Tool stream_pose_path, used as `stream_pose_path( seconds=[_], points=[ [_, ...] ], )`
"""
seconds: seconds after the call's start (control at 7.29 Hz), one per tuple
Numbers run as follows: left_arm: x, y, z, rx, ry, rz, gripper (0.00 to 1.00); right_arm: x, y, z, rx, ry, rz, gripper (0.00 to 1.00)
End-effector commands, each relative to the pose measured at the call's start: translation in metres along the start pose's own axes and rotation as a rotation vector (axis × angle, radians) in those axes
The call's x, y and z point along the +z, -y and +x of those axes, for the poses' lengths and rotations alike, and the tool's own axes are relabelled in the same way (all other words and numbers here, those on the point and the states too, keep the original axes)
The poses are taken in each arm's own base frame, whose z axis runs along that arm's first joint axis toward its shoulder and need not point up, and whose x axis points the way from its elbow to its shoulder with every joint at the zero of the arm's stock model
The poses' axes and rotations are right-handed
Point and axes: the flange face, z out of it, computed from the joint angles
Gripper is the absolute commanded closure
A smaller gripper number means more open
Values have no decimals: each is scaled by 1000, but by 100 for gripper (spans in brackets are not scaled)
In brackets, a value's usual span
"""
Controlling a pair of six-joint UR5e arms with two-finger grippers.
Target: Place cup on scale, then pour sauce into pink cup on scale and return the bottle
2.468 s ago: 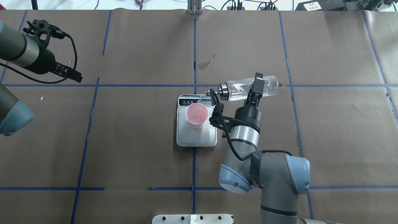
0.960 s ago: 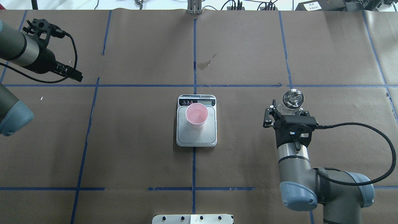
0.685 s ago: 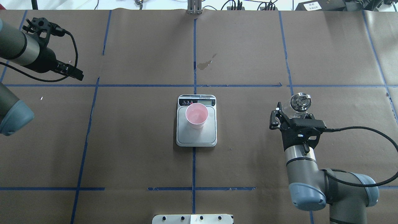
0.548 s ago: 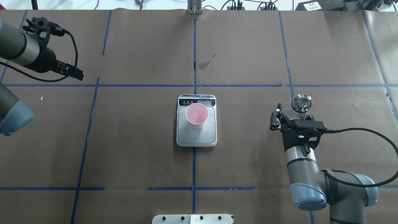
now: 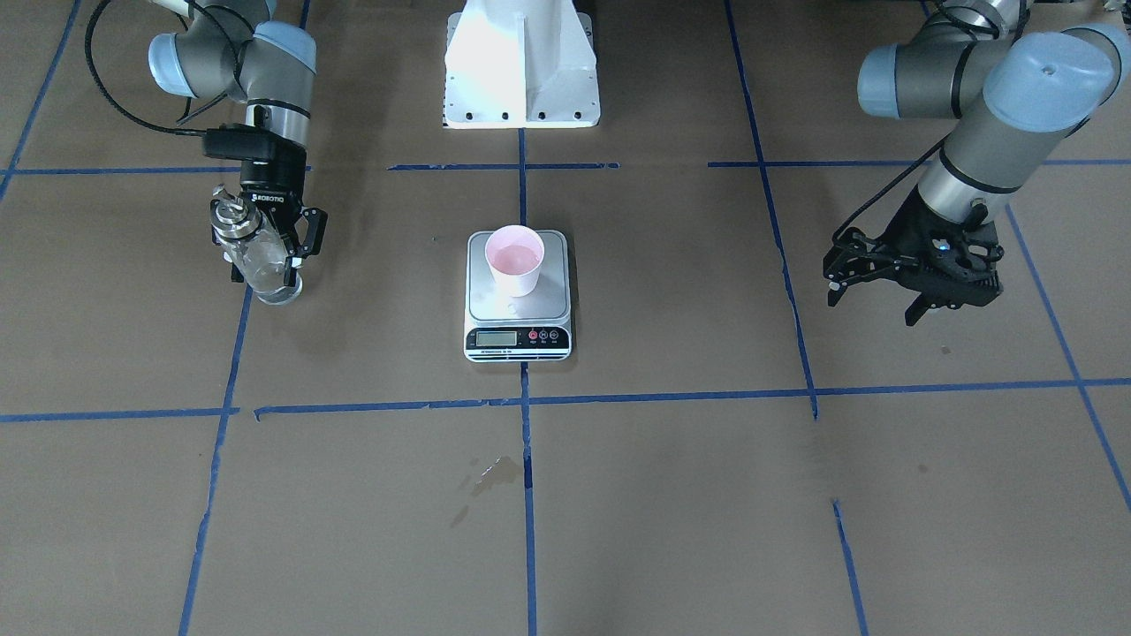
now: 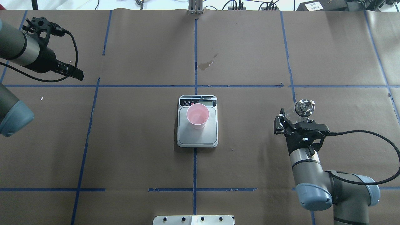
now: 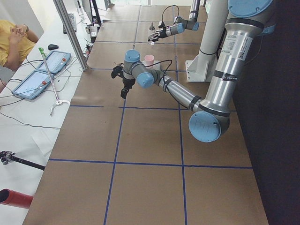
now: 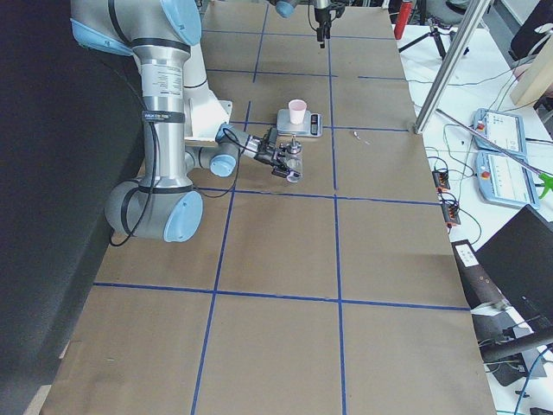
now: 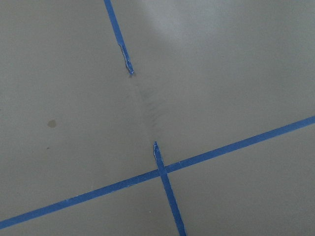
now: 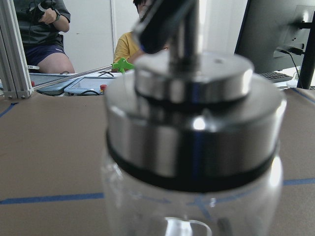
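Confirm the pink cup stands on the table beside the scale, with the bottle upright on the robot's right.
Wrong: the cup stands on the scale, not beside it, as the overhead view shows. The bottle is upright on the robot's right.

Bright even light, soft shadows, glare on close blurred bottle [image 10: 193, 147]
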Motion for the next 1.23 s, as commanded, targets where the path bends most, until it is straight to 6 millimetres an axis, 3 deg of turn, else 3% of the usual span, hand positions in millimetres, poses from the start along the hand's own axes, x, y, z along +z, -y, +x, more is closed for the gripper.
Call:
stream_pose_path(
  seconds=[0.0,1.1],
  points=[
    [-1,1,1,0,-1,2,1,1,-3,3,-5,-3,-23,100],
    [-2,2,2,1,-2,7,1,15,4,15,27,-25,-75,100]
  ],
)
